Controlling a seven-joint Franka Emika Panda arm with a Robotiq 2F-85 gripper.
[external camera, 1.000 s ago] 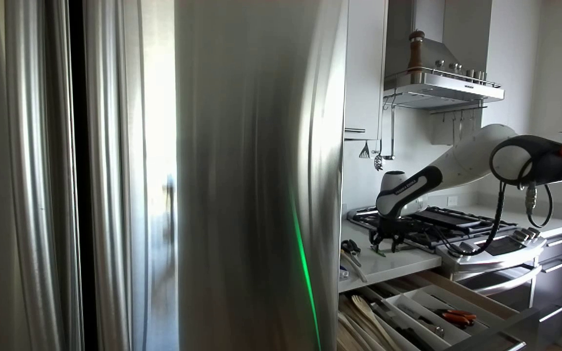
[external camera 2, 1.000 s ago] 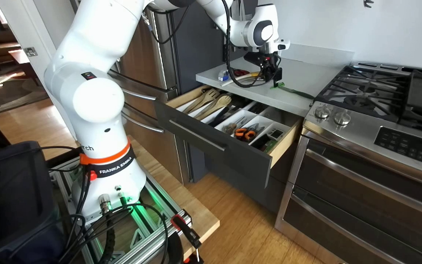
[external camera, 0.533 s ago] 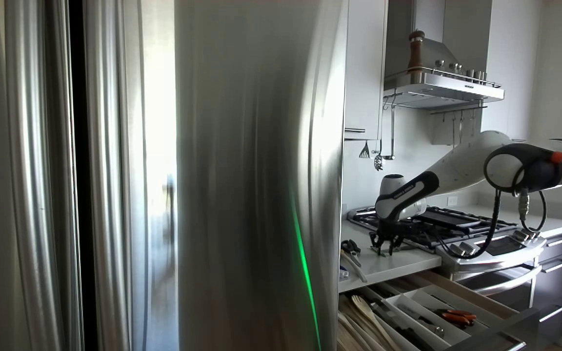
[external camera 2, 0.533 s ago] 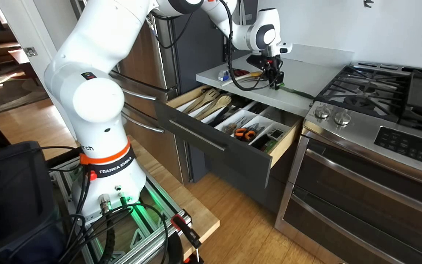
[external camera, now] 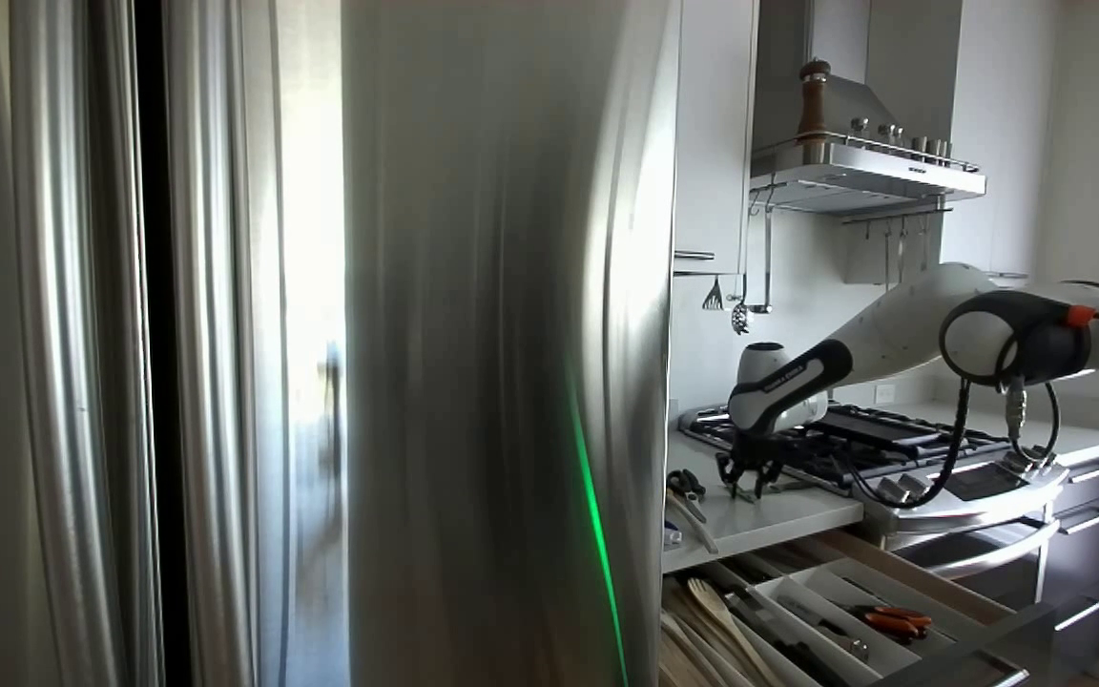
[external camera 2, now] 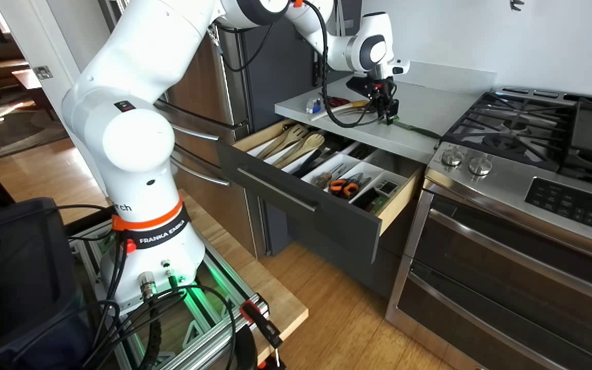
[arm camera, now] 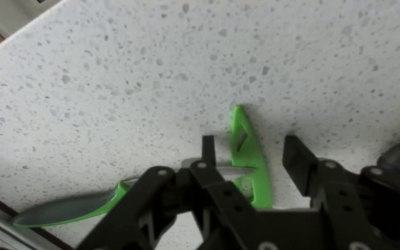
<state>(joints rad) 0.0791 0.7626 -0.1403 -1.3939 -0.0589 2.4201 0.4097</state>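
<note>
My gripper [arm camera: 250, 147] points down over the speckled counter, open, one finger on each side of the green head of a peeler-like tool [arm camera: 255, 166]. Bare counter shows between that head and each finger, so neither touches it in the wrist view. A metal blade runs under the left finger [arm camera: 208, 147] into the head. The tool's dark grey-green handle [arm camera: 64, 208] stretches toward the stove edge; the linkage covers its middle. In an exterior view the handle [external camera 2: 419, 129] lies flat on the counter, and the gripper [external camera 2: 390, 117] hides most of the head.
Below the counter [external camera 2: 440, 95] a drawer [external camera 2: 296, 208] stands pulled out, holding wooden utensils [external camera 2: 303, 149] and orange-handled scissors [external camera 2: 345, 188]. The gas stove [external camera 2: 512, 128] adjoins the handle's end. More utensils [external camera 2: 345, 109] lie beside the gripper, near the tall refrigerator [external camera: 511, 286].
The arm has lowered slightly and shifted a little, bringing the gripper down around the tool's head. Its fingers stand closer together than a second ago. The tool appears to lie where it was.
</note>
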